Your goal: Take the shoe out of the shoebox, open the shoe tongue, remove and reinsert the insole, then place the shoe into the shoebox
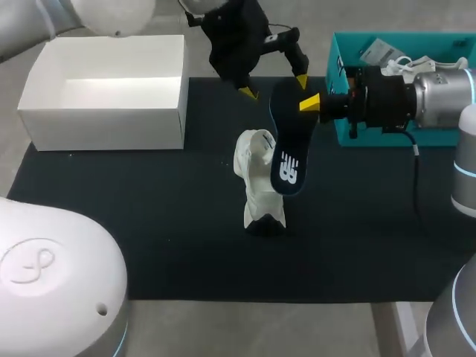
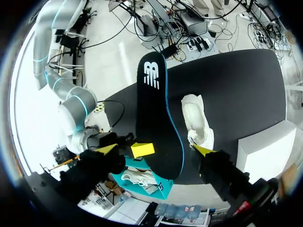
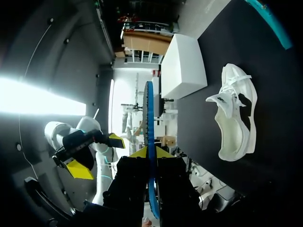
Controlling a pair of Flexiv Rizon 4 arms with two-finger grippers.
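Grips the insole (image 1: 286, 145) by one end with the right gripper (image 3: 149, 153) over the white shoe (image 1: 256, 178) on the dark mat (image 1: 149, 223), holds the left gripper (image 2: 155, 150) open beside it — risks bending or slipping from such a thin hold, then missing the shoe opening when pushed in.

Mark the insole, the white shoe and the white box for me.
insole (image 1: 287, 145): head view, on its dark middle, just above the white logo.
white shoe (image 1: 256, 190): head view, on its white upper, mid-length.
white box (image 1: 104, 128): head view, on its near outer wall.
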